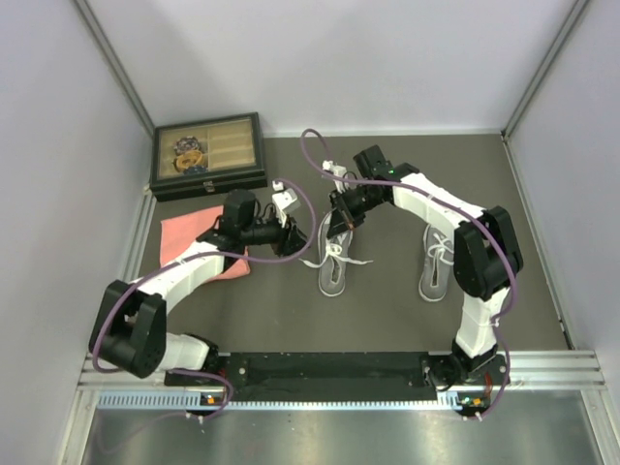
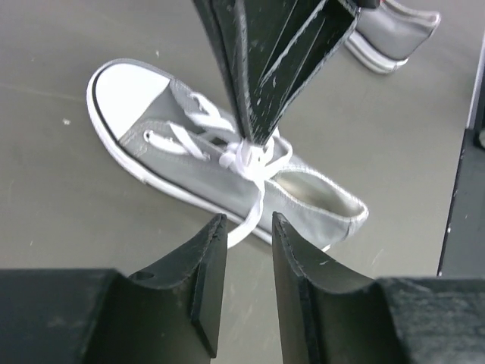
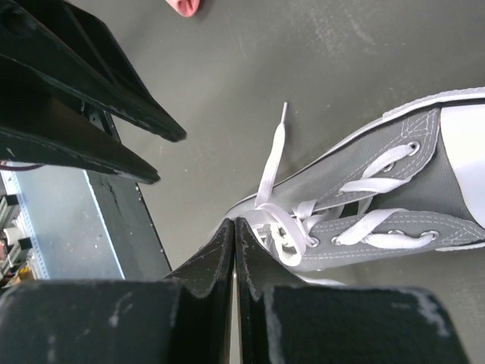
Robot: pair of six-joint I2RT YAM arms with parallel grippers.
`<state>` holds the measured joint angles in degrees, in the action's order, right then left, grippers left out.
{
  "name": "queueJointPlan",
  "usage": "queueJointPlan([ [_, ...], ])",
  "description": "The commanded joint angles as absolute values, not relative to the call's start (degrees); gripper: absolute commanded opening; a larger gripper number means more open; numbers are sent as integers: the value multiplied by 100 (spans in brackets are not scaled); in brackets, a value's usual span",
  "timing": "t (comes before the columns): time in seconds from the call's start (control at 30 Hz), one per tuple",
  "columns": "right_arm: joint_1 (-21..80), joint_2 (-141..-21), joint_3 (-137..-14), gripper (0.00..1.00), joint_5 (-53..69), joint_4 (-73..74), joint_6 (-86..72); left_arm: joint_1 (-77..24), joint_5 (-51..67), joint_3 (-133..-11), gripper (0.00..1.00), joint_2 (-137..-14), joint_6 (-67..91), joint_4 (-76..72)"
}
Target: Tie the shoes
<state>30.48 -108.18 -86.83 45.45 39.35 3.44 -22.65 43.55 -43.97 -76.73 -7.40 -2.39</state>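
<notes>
Two grey canvas sneakers with white toe caps lie on the dark table, the left shoe and the right shoe. My right gripper hangs over the left shoe and is shut, its tips pinching the white lace at the crossing near the top eyelets. My left gripper is just left of that shoe. It is open, its fingertips short of the laces with nothing between them. The right gripper's fingers reach down onto the lace crossing.
A pink folded cloth lies under my left arm. A dark box with a clear lid stands at the back left. The other shoe's heel shows at the left wrist view's top right. A black rail runs along the near edge.
</notes>
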Motion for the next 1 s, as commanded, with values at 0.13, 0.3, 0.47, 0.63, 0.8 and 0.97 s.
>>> queueJointPlan([
  [0.13,3217,-11100,-9176,0,4527,3911,141,-2215,4755,-4289,34,-8147,-18,-1555],
  [0.3,3331,-11258,-9290,0,4237,3937,71,-2101,4518,-4131,32,-8174,465,-1679],
  [0.47,3401,-11461,-9413,0,4096,3929,-123,-1951,4474,-4008,31,-8235,878,-1749],
  [0.63,3515,-11593,-9527,0,3894,3920,-158,-1899,4421,-3981,31,-8209,941,-1697],
  [0.8,3577,-11742,-9615,4,3674,3973,-228,-1881,4386,-4017,34,-8130,993,-1494],
  [0.97,3577,-11733,-9756,19,3630,3990,-246,-1802,4394,-4034,36,-8007,1046,-1380],
])
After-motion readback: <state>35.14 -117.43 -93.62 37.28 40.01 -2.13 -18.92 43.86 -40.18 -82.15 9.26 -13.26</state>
